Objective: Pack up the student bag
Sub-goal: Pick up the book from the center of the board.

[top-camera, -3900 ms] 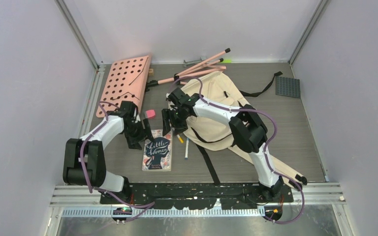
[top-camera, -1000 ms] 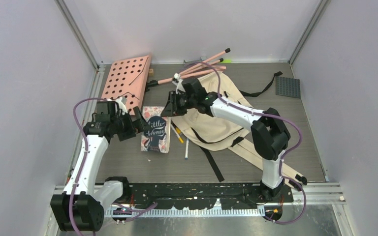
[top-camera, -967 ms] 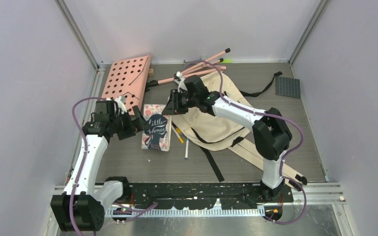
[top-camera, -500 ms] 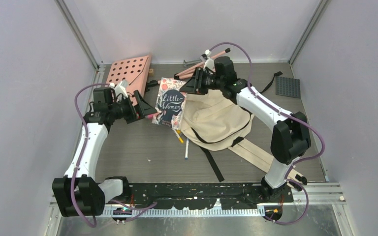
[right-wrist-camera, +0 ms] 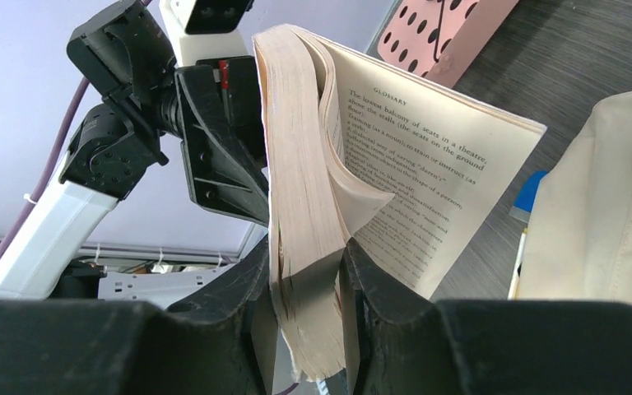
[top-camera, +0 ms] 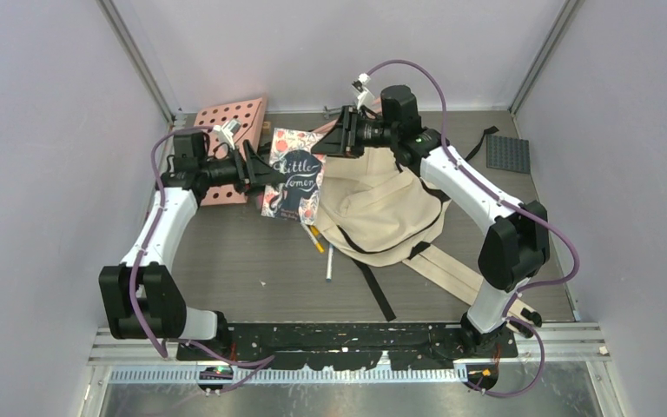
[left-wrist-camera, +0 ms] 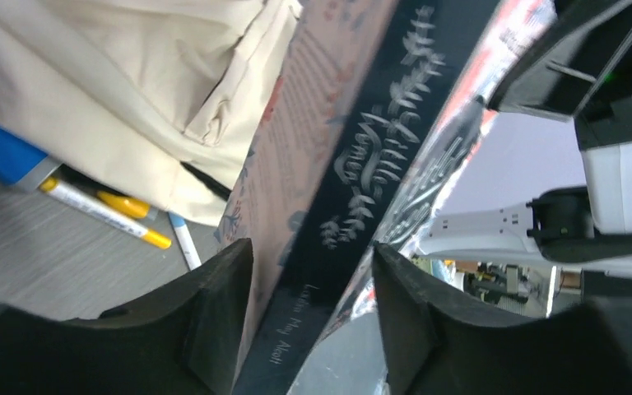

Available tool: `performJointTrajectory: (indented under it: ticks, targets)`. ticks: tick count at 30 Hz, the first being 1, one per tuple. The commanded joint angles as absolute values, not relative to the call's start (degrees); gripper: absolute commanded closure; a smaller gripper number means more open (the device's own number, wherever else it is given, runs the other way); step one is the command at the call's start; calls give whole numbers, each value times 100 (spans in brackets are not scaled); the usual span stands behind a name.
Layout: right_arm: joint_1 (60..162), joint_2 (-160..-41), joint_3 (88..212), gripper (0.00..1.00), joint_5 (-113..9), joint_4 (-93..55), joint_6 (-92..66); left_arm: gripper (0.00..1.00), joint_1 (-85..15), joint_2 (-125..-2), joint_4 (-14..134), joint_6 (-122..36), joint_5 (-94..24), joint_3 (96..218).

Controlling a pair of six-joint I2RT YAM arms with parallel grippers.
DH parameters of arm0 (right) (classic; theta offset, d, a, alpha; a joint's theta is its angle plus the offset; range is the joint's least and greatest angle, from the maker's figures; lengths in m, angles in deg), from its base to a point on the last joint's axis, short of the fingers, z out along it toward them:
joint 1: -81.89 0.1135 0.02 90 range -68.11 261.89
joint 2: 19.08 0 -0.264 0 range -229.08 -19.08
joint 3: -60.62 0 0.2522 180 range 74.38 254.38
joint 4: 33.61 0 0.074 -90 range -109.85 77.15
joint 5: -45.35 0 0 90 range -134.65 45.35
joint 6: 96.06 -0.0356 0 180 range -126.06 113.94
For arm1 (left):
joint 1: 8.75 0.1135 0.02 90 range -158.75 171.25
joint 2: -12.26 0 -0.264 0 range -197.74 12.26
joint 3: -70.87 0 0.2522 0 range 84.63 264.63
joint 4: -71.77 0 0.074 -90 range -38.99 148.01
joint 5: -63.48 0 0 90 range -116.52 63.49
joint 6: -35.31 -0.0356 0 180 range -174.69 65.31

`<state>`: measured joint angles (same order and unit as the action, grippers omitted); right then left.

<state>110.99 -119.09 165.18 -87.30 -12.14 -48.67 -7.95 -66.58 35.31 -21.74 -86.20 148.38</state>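
**Book [top-camera: 293, 178] up between both arms**

Right gripper [top-camera: 324, 149] pinches the page edge, book tilted in the air. Left gripper [top-camera: 265, 174] straddles the spine; clamped or not, can't tell. Bag [top-camera: 382, 208] lies at the book's 4 o'clock.

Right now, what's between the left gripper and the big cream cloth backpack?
The dark floral-covered paperback book, held off the table: left gripper on its spine, right gripper pinching its pages. The top view shows it beside the backpack.
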Motion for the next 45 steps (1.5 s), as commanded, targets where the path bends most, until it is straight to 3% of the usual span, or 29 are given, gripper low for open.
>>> performJointTrajectory:
  ticks: [1,6,8,9,11,13,27,45]
  targets:
    - [11117,-11578,16993,99,-8918,-1446,-4930,52,-954,-6634,4187,-1752,-9264,14963]
    - [11111,-11511,17116,98,-8666,-927,-4518,91,-1007,-6410,5012,-1096,-9328,14618]
    - [11044,-11457,17133,78,-8434,-668,-4427,100,-1007,-6280,5044,-1087,-9318,14571]
    - [10920,-11434,17110,54,-8355,-559,-4499,100,-1007,-6216,5056,-1108,-9333,14553]
    - [10658,-11411,17073,25,-8332,-396,-4647,100,-1024,-6128,5054,-1133,-9401,14514]
    - [10411,-11368,17074,18,-8434,-209,-4561,100,-1113,-6069,5025,-1139,-9553,14525]
    - [9960,-11292,18212,10,-10085,2272,-2293,100,-2843,-6518,4325,-1407,-9769,15374]
    - [10013,-10902,17427,10,-10974,2961,-1950,100,-3603,-7026,4337,-1259,-10328,15947]
